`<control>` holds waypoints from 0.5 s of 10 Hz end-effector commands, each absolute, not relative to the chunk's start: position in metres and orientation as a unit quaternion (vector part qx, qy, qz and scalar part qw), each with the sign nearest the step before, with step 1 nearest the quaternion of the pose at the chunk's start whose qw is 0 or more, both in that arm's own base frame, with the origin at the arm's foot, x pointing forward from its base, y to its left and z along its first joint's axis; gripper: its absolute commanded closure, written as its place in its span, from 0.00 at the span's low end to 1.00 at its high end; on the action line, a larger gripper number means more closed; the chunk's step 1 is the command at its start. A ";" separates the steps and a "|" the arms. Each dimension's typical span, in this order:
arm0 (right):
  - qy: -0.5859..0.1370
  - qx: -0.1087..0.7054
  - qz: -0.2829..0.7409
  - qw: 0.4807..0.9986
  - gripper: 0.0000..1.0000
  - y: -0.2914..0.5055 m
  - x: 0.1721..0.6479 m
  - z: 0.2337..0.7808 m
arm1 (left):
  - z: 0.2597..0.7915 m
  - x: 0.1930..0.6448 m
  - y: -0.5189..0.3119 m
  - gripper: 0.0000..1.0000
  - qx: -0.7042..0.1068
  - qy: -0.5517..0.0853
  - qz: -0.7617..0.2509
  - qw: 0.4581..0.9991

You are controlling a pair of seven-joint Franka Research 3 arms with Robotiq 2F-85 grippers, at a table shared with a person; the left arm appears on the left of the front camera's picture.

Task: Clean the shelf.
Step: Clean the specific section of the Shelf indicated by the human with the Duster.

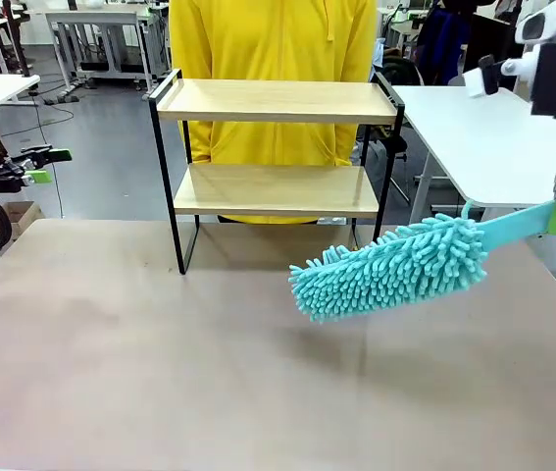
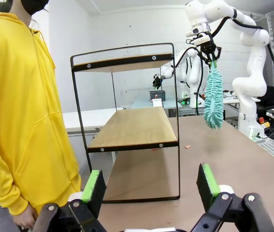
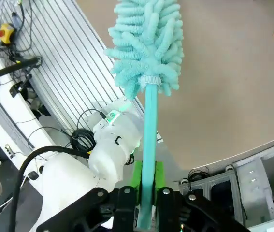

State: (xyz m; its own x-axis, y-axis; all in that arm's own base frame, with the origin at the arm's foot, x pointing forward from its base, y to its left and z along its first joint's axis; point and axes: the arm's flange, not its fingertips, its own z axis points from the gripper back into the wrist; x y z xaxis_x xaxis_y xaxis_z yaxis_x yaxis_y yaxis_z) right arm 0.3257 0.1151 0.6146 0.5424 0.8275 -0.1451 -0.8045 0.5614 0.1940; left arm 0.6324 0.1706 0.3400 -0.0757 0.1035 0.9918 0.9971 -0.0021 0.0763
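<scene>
Behind shelf (image 1: 276, 157) at table's (image 1: 160, 373) far edge, person (image 1: 273, 39) (yellow hoodie) stands. Right gripper (image 3: 147, 193) clamps duster (image 1: 395, 265) handle, head hovering just right of shelf. Left gripper (image 2: 151, 186) wide open, empty.

The front view looks from the robot's side across the counter (image 1: 258, 373) at the shelf (image 1: 276, 162) and the person (image 1: 273, 39) behind it. The left wrist view sits low at the counter's left end, facing sideways along it — it shares the shelf (image 2: 127, 125) and duster (image 2: 213, 99) with the front view. The right wrist view looks closely down the duster (image 3: 149, 43) onto the counter — near its edge
</scene>
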 end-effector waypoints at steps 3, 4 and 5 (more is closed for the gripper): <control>0.116 0.050 0.461 0.878 0.87 0.119 0.329 0.610 | 0.343 0.631 0.170 0.00 -0.505 -0.543 -0.494 0.455; 0.116 0.050 0.461 0.878 0.87 0.119 0.329 0.610 | 0.343 0.631 0.170 0.00 -0.505 -0.543 -0.494 0.455; 0.116 0.050 0.461 0.878 0.87 0.119 0.329 0.610 | 0.343 0.631 0.170 0.00 -0.505 -0.543 -0.494 0.455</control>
State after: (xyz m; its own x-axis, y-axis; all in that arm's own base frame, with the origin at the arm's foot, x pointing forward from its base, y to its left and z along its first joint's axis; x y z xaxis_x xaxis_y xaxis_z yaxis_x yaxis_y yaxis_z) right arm 0.3286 0.1195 0.6081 0.5362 0.8284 -0.1621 -0.8037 0.5597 0.2018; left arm 0.6324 0.1706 0.3401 -0.0758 0.1034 0.9917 0.9971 -0.0021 0.0764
